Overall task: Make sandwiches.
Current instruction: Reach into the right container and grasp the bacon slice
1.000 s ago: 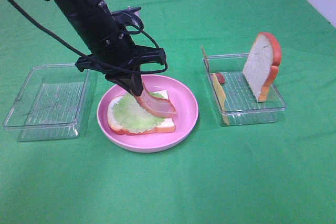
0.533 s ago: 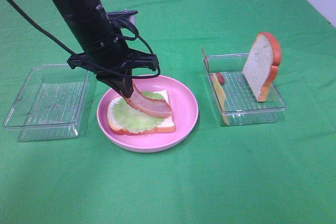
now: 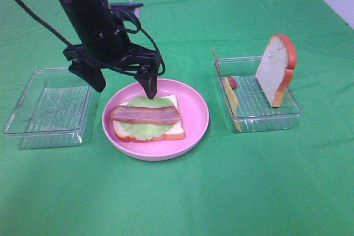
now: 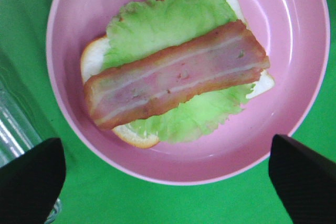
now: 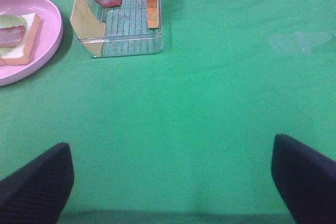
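A half-built sandwich lies on the round pink plate (image 3: 193, 109): a white bread slice (image 3: 174, 132), a pale green lettuce leaf (image 3: 145, 130) and a reddish-brown bacon strip (image 3: 145, 115) flat on top. My left gripper (image 3: 126, 87) is open and empty just above the plate's far side, apart from the bacon. In the left wrist view the bacon (image 4: 176, 74) lies across the lettuce (image 4: 168, 24), with the left gripper (image 4: 167, 182) spread wide. My right gripper (image 5: 170, 184) is open and empty over bare cloth; it does not show in the exterior view.
A clear tray (image 3: 257, 111) to the right holds an upright bread slice (image 3: 275, 70), a yellow cheese slice (image 3: 230, 96) and a bacon piece (image 3: 232, 82). Another clear tray (image 3: 52, 106) stands left of the plate. Green cloth covers the table.
My left gripper has let go of the bacon strip, which now lies flat on the lettuce. The gripper has opened and lifted slightly toward the back left.
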{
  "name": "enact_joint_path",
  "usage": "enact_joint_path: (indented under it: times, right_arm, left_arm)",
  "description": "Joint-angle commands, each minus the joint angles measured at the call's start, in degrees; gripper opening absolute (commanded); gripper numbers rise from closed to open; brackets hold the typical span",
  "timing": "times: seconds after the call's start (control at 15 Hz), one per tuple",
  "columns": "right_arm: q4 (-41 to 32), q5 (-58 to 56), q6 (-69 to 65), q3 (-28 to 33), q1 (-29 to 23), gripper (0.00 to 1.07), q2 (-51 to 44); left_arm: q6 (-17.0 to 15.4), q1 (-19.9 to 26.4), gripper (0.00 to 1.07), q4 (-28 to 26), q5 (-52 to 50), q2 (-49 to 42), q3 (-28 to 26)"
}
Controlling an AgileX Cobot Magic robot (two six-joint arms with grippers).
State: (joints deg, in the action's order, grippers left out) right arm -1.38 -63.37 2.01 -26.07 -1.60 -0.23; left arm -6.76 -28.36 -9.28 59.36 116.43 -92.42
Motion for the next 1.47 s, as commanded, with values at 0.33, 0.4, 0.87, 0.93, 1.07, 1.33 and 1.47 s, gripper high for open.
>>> enact_joint_path:
  times: [0.33, 0.4, 0.87, 0.93, 1.07, 1.33, 1.47]
  right_arm:
    - [-0.06, 0.23, 0.57, 0.11, 0.06, 0.99, -1.43]
    - [-0.06, 0.23, 0.57, 0.11, 0.06, 0.99, -1.43]
    - [-0.06, 0.23, 0.57, 0.11, 0.06, 0.99, -1.43]
    - [-0.06, 0.23, 0.57, 0.11, 0.06, 0.99, -1.43]
    - [-0.06, 0.23, 0.57, 0.11, 0.06, 0.99, -1.43]
    - [-0.06, 0.23, 0.57, 0.11, 0.06, 0.99, -1.43]
    - [-0.06, 0.23, 0.57, 0.11, 0.06, 0.99, -1.43]
  left_arm:
    - [4.58, 14.78, 1.02, 8.37, 16.27, -2.29, -11.86]
    - [5.84, 18.62, 1.02, 8.19, 16.21, -2.86, -11.97]
    - [11.23, 31.57, 0.99, 3.67, 15.24, -13.64, -1.32]
    - [11.23, 31.57, 0.99, 3.67, 13.24, -21.03, 6.65]
    - [11.97, 31.57, 0.98, 3.67, 10.20, -34.84, 17.88]
    - [13.81, 31.57, 0.98, 3.90, 9.40, -62.22, 33.92]
    - [13.81, 31.57, 0.98, 3.90, 9.57, -76.55, 38.90]
